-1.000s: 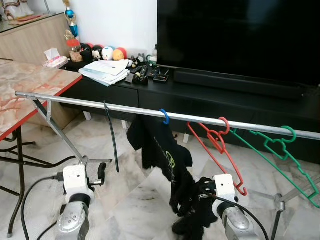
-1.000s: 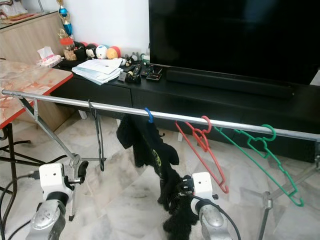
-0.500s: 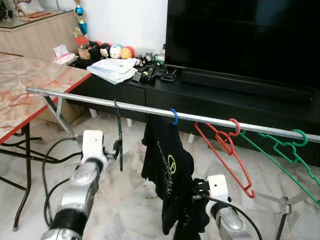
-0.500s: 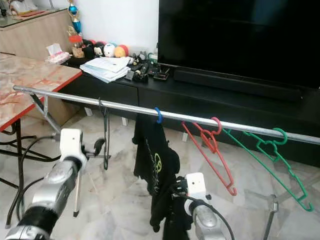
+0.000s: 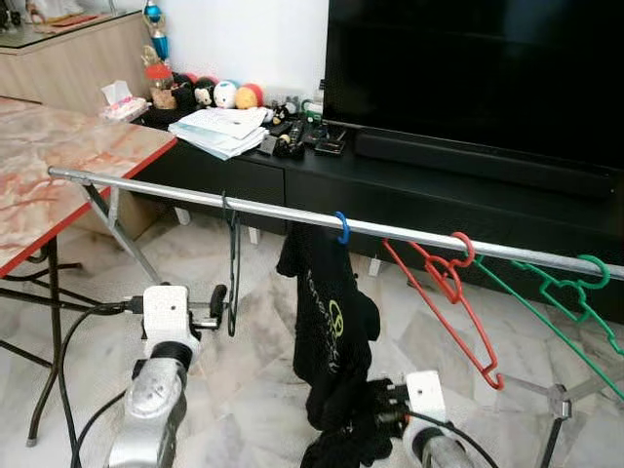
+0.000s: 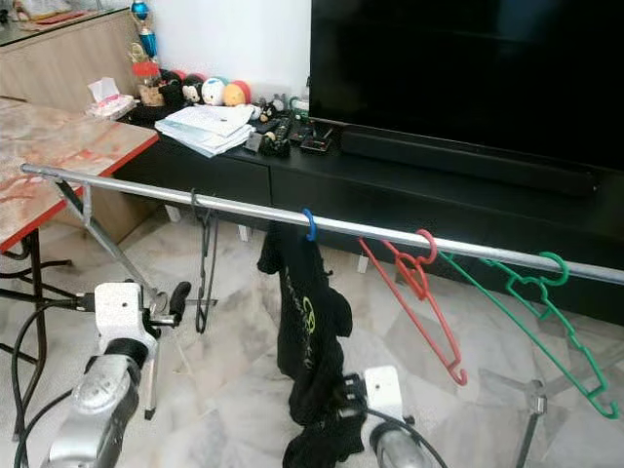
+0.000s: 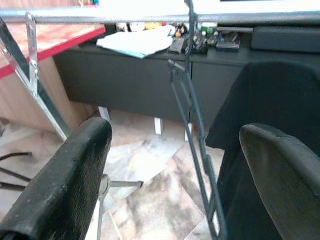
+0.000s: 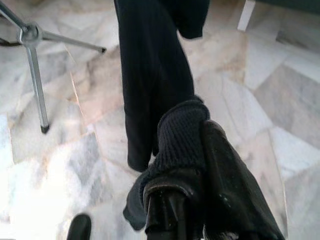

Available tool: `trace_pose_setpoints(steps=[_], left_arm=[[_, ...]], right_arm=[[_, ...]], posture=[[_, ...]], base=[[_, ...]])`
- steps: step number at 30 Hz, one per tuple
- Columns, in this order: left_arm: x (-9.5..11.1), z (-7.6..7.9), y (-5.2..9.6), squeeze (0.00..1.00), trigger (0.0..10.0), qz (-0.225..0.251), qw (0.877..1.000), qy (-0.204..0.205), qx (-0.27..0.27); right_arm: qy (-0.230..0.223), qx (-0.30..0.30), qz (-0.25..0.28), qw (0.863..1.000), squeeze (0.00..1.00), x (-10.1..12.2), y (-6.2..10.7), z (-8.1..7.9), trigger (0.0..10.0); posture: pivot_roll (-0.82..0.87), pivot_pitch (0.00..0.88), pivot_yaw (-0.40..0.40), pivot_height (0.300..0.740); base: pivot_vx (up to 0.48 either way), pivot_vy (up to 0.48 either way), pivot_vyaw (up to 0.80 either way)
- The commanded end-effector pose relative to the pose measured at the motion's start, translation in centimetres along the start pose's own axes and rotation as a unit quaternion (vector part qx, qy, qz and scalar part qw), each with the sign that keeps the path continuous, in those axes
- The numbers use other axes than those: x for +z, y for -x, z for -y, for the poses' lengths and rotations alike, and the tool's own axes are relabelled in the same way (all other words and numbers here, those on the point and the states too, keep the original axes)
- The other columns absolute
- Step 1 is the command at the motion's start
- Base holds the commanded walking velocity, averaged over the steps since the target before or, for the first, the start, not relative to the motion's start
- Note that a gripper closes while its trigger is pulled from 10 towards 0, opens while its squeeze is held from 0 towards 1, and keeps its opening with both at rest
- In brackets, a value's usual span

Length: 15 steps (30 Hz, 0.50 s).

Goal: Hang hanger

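Left wrist view: my left gripper (image 7: 175, 165) gapes, empty, the black hanger (image 7: 192, 145) hanging on the rail (image 7: 125, 18) just ahead. My right gripper (image 8: 195, 200) clamps the garment (image 8: 155, 65).

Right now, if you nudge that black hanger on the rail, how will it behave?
The black hanger looks thin and light, so it would probably swing. It hangs by its hook alone on the smooth metal rail, so it may slide sideways. The left gripper is open beside it.

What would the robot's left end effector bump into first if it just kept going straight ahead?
Most likely the thin black hanger hanging from the metal rail: it lies between the open fingers of the left end effector, slightly ahead. Depth is hard to judge.
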<state>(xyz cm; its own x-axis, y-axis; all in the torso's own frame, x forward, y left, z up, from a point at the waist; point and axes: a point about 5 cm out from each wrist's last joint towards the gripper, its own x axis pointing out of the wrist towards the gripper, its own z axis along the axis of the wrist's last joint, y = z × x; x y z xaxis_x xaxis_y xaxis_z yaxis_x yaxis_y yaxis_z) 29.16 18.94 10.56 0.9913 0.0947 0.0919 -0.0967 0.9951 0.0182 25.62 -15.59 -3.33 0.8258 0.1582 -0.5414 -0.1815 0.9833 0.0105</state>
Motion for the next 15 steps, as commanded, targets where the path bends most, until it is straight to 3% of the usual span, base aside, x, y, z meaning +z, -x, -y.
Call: trace_pose_setpoints(steps=[1,7,15], left_arm=[[0.5,0.3,0.3,0.00,10.0,0.012,1.000,-0.012,-0.007],[0.7,0.6,0.5,0.00,10.0,0.013,1.000,-0.012,-0.014],[0.8,0.6,0.4,0.00,10.0,0.009,1.000,-0.014,-0.020]], right_arm=[[-0.007,-0.013,-0.008,1.000,0.00,-0.5,0.2,0.2,10.0],[-0.025,-0.032,0.030,0.999,0.00,0.7,-0.1,0.4,10.0],[-0.029,-0.034,0.033,0.998,0.00,0.8,-0.1,0.3,10.0]], posture=[[0.03,0.052,0.031,0.740],[0.02,0.037,0.043,0.740],[0.02,0.029,0.047,0.740]], base=[[0.000,0.000,0.00],[0.000,0.000,0.00],[0.061,0.000,0.00]])
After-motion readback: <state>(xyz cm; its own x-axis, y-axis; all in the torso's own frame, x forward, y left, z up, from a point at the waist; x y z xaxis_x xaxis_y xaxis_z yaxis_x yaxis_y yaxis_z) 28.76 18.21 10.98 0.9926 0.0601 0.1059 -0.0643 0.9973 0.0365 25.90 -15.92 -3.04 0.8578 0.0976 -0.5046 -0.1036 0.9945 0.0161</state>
